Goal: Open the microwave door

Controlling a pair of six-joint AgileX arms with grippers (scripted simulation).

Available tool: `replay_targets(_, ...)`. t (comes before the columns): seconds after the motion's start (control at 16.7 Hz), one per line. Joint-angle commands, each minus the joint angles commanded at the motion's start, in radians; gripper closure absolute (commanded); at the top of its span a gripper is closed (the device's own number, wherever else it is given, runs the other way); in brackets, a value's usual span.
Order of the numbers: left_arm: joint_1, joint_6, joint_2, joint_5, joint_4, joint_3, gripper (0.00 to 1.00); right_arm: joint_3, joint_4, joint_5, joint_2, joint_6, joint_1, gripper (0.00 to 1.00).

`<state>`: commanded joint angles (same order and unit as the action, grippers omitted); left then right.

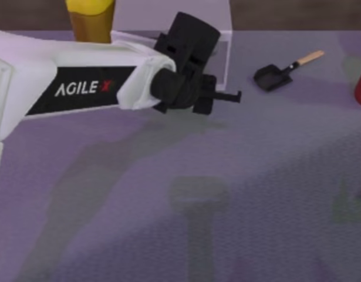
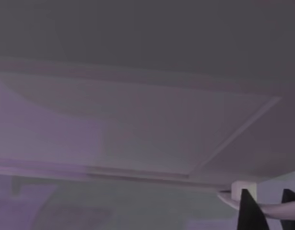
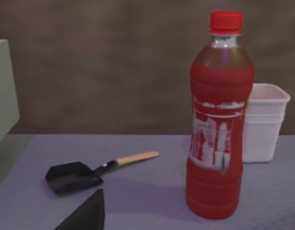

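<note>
Overhead, one left arm [image 1: 80,82] is seen reaching to one boxy grey microwave [image 1: 186,23] at the table's far edge; its left gripper [image 1: 227,96] sits at the front.

Left wrist: one flat translucent microwave door [image 2: 137,129] fills the frame; finger spread cannot be told.

Right wrist: one red plastic bottle [image 3: 219,120], one black scoop [image 3: 75,176], one white tub [image 3: 263,122].

You see the flat grey translucent microwave door [image 2: 137,129] filling the frame, black gripper fingertips [image 2: 250,213] at lower right.
</note>
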<state>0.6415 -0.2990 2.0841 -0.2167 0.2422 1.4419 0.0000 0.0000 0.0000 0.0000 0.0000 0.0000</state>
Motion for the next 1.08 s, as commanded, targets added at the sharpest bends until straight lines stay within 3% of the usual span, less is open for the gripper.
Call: replay_targets(1.08,-0.009,0.041,-0.028,0.032,-0.025,-0.044,1.00,0.000,0.000,0.000,0.000,0.000,0.000,0.00)
